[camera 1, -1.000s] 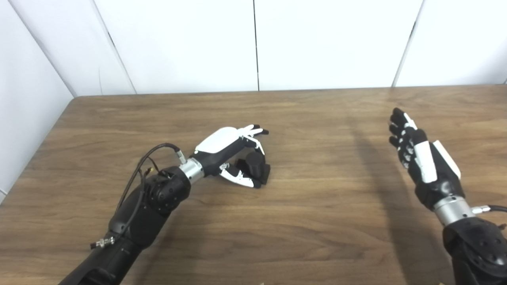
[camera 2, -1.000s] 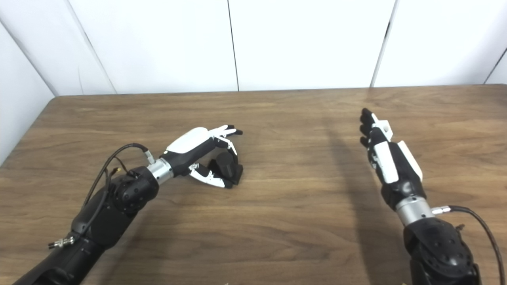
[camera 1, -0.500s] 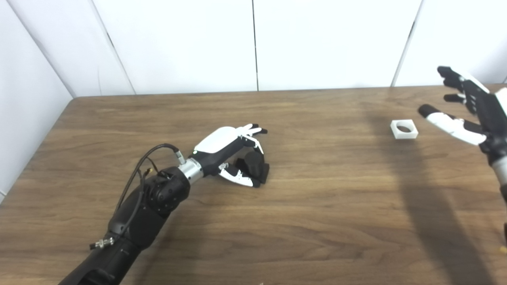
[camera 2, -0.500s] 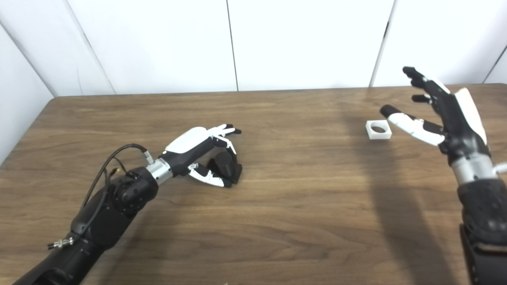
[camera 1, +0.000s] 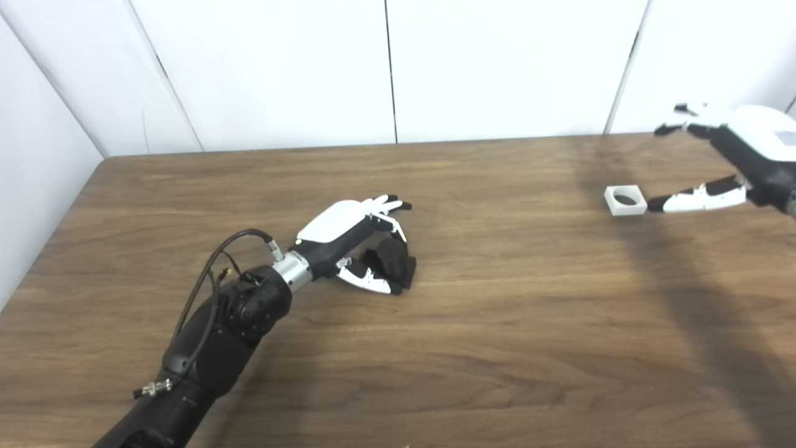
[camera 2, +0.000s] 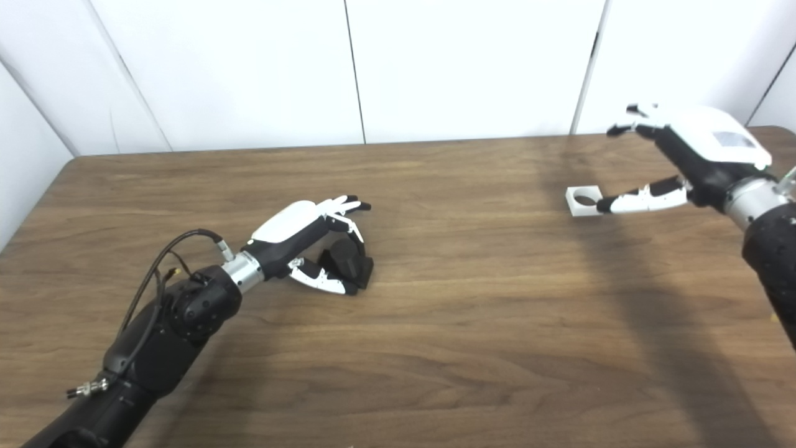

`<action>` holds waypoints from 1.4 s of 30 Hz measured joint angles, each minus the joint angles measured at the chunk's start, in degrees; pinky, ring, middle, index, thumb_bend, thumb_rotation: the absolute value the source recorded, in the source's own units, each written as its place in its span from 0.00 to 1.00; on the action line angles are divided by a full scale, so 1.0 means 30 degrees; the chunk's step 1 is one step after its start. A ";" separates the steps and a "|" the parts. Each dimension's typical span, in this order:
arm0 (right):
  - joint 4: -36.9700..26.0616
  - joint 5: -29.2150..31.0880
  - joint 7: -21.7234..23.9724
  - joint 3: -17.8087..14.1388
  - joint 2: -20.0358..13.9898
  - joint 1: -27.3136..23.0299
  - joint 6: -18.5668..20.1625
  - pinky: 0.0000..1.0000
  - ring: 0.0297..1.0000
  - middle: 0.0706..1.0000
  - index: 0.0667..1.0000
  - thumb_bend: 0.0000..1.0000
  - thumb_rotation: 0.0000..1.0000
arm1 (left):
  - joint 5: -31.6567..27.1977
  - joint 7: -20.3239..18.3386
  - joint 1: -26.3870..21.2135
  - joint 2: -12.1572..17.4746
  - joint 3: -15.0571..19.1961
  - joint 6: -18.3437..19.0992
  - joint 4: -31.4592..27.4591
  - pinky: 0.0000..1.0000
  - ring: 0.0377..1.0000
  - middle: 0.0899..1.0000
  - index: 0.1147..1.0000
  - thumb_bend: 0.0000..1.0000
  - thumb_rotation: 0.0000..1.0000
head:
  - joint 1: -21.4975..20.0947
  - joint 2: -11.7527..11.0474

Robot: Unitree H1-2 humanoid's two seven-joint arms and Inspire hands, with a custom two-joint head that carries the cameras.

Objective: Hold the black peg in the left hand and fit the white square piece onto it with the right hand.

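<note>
Looks like we're at the pick-up stage for both parts, nothing mated yet. The left hand (camera 1: pixel 348 233) sits low around the middle of the table (camera 1: pixel 497 348), fingers curled over the black peg (camera 1: pixel 390 261) with the thumb coming in from the near side. The peg seems to be resting on the wood and I honestly can't tell if the grip has closed on it or is just cupping it.

Over by the far right corner, the right hand (camera 2: pixel 690 162) hovers with fingers spread wide. Its thumb tip is just beside the white square piece (camera 2: pixel 583 200), maybe touching it, and the other fingers are up above and apart.

Next move, I'd guess: drop the right fingers down over the far side of the square and pinch it against the thumb, without shoving it off toward the back edge.

Surface is a brown wood-grain tabletop, with plain white wall panels (camera 1: pixel 497 62) right behind it.
</note>
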 measured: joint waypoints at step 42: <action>0.6741 -0.1823 0.3523 0.3207 0.1100 -0.3780 -0.0081 1.00 1.00 1.00 0.91 0.86 0.50 | -0.0023 0.0192 0.0060 0.0054 -0.0030 -0.0020 0.0003 0.99 1.00 0.95 0.43 0.52 0.07 | 0.0205 -0.0322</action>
